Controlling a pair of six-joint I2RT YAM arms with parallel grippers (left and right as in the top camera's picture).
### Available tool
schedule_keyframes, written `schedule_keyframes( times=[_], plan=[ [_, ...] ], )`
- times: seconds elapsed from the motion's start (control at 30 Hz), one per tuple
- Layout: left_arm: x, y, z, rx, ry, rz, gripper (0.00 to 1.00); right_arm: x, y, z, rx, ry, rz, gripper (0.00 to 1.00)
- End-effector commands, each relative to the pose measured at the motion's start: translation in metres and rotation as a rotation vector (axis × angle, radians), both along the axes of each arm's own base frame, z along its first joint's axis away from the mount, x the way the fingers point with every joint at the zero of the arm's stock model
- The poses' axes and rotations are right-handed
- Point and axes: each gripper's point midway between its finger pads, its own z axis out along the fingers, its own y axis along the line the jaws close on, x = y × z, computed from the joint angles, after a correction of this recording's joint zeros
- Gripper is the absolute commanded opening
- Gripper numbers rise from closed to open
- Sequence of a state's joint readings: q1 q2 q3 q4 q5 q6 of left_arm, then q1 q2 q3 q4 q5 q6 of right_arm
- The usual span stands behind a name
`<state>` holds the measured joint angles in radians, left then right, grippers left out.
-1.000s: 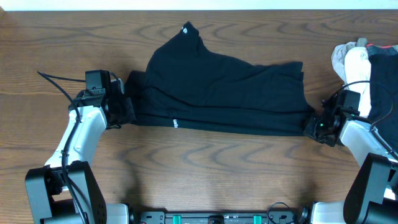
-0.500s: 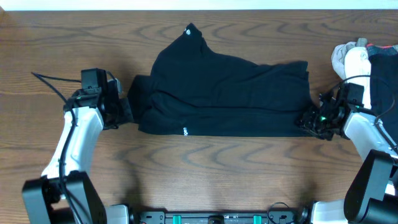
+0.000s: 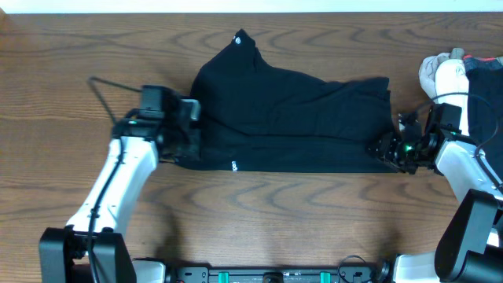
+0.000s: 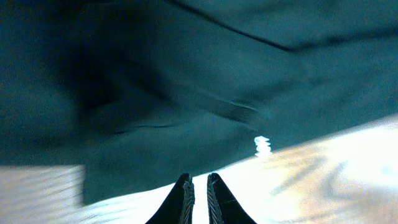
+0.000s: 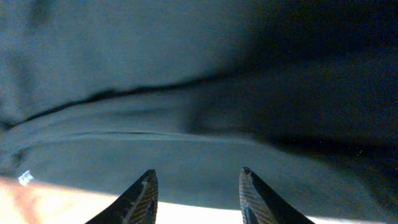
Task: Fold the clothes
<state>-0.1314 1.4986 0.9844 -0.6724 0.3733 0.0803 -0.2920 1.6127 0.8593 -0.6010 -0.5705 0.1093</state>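
The black shirt (image 3: 291, 118) of the clothes lies folded into a wide band across the table's middle, its white neck label (image 3: 238, 38) at the far tip and its tiny hem logo (image 3: 233, 166) at the near edge. My left gripper (image 3: 187, 141) hovers over the shirt's left end. In the left wrist view it (image 4: 198, 180) is shut and empty above bare table, with the shirt's hem (image 4: 155, 168) and logo (image 4: 262, 145) just ahead. My right gripper (image 3: 383, 151) sits at the shirt's right end. It (image 5: 198, 173) is open, the fabric edge (image 5: 186, 186) lying just ahead of its fingers.
A pile of other clothes lies at the far right: a white garment (image 3: 440, 75) and a dark one with red trim (image 3: 483, 71), close behind my right arm. The wooden table (image 3: 259, 220) runs to a far edge along the top.
My left arm has swung right, over the shirt's left end, and the sleeve that stuck out there no longer shows. My right gripper has opened and let go of the right end.
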Motion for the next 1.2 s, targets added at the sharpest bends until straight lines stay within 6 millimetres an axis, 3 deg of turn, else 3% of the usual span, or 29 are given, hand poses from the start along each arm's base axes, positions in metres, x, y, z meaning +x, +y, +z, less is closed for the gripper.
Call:
schedule_keyframes(
  times=[0.0,0.1,0.27,0.37,0.4,0.47,0.6,0.73,0.9,1.17],
  plan=[
    [-0.005,-0.025,-0.005,0.009,-0.019,-0.176,0.12,0.016,0.035,0.048,0.222,-0.267,0.220,0.41],
    [-0.009,-0.043,-0.013,0.024,-0.032,-0.299,0.12,0.021,0.046,0.071,0.313,-0.358,0.272,0.38],
    [-0.008,-0.058,-0.031,0.085,-0.040,-0.375,0.14,0.026,0.045,0.078,0.318,-0.375,0.274,0.40],
    [-0.006,-0.059,-0.043,0.126,-0.033,-0.389,0.44,0.025,0.046,0.077,0.321,-0.368,0.272,0.40],
    [-0.005,-0.061,-0.045,0.128,-0.036,-0.392,0.50,0.024,0.046,0.077,0.322,-0.367,0.272,0.40],
    [0.000,-0.064,-0.050,0.128,-0.047,-0.395,0.55,0.024,0.046,0.077,0.322,-0.366,0.272,0.40],
    [0.013,-0.061,-0.060,0.167,-0.074,-0.381,0.56,0.024,0.046,0.077,0.328,-0.354,0.261,0.40],
    [0.020,-0.062,-0.066,0.170,-0.090,-0.378,0.48,0.024,0.046,0.077,0.328,-0.354,0.261,0.39],
    [0.026,-0.062,-0.068,0.182,-0.103,-0.365,0.08,0.024,0.046,0.077,0.327,-0.353,0.261,0.38],
    [0.054,-0.064,-0.030,0.206,-0.195,-0.328,0.06,0.024,0.045,0.077,0.324,-0.354,0.261,0.38]
  ],
)
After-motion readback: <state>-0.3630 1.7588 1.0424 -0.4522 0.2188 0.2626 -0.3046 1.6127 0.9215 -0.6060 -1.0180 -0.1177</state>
